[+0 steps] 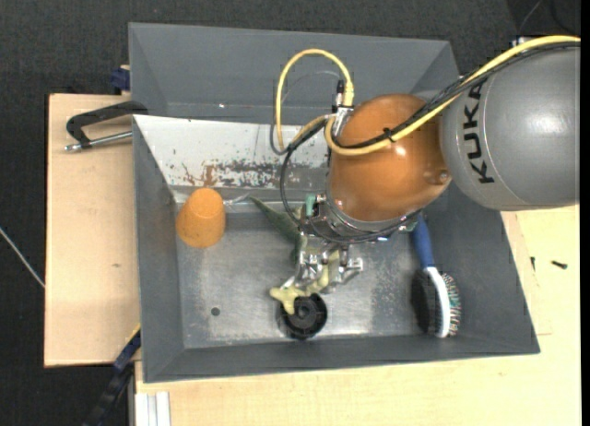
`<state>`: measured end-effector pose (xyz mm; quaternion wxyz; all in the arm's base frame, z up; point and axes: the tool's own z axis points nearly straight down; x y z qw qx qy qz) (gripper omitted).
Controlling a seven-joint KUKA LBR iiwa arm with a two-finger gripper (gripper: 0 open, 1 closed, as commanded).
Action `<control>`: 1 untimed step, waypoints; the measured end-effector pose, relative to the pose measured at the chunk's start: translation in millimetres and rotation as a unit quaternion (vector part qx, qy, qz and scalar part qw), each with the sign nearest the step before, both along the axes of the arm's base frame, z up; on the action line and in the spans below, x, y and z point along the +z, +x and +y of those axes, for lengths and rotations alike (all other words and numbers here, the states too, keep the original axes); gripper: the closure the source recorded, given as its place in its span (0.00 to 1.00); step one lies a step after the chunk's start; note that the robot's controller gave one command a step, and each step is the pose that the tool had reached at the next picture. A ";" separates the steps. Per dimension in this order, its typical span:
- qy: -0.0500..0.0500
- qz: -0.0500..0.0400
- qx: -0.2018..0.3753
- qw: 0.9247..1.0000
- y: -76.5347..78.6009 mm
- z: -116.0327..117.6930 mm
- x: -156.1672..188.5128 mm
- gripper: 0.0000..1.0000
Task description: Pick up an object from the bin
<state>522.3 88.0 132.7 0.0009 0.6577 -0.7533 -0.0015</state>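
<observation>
Black round ring point(305, 316) (pale yellow lump point(285, 295) atop) lies near bristly brush point(434, 301).

A robotics lab, this: a KUKA-branded arm point(525, 138) over a grey metal bin point(369, 65), yellow cable point(314, 52) looped at its wrist, dark carpet point(55, 9) around.

Light pours down from overhead here, and the bin point(221, 143) takes it hardest on its back wall, where a pale band of glare runs across the metal. The bin's floor gives back a soft grey sheen, while its left and front walls sit in darker shade. Over the bin's middle, the orange wrist cover point(387, 166) carries a gentle highlight and drops shadow onto the floor beneath.
</observation>
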 end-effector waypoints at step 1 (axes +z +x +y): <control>0.002 -0.009 -0.005 1.000 5.2 -1.0 87.4 1.00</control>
